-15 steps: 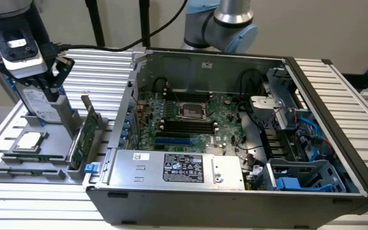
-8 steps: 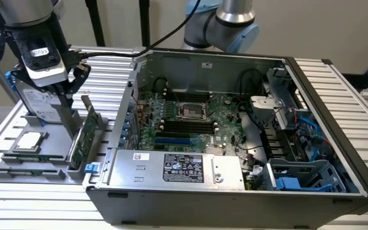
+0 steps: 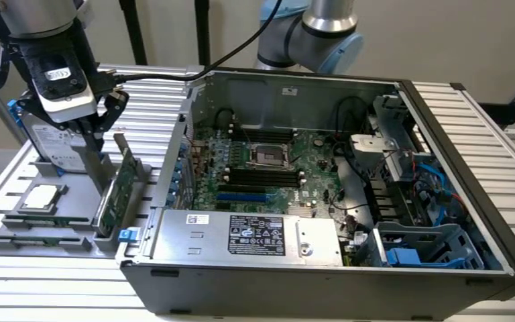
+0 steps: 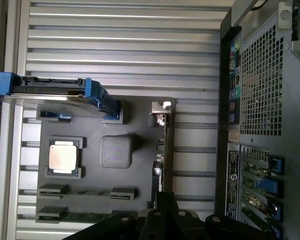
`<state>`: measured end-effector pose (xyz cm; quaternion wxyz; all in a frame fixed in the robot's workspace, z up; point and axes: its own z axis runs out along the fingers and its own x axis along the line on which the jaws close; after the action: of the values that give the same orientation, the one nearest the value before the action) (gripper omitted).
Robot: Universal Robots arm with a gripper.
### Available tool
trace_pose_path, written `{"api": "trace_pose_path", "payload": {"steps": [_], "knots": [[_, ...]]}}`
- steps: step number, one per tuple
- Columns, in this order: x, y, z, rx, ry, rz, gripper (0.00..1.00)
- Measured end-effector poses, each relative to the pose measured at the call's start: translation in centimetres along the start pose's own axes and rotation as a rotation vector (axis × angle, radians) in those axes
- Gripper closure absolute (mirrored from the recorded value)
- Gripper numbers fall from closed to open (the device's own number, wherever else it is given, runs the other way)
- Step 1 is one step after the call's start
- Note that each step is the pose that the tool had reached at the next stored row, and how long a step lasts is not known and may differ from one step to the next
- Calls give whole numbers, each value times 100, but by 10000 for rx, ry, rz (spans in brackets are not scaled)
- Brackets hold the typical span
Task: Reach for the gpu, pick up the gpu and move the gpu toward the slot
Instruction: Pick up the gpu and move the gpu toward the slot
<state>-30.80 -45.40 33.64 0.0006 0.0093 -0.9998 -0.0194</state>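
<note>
One gpu (image 3: 117, 191) stands on edge in the grey holder (image 3: 38, 243) on the tabletop (image 3: 51, 285), just beside the open computer case (image 3: 329, 285). The fingers (image 3: 94, 137) hang between the hard drive (image 3: 53, 144) and the gpu's bracket end, clenched together on nothing.

The gpu (image 3: 119, 191) stands between hard drive (image 3: 56, 144) and case (image 3: 239, 288).
</note>
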Motion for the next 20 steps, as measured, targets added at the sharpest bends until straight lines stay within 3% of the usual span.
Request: {"api": "trace_pose_path", "payload": {"steps": [10,13,14,16,18,19,20], "knots": [[0,0,0,0,0,4,88],[0,0,0,0,0,5,70],[0,0,0,3,0,5,70],[0,0,4,28,0,6,58],[3,-1,31,79,2,7,58],[5,-2,49,97,0,7,52],[10,-2,67,106,0,7,52]]}}
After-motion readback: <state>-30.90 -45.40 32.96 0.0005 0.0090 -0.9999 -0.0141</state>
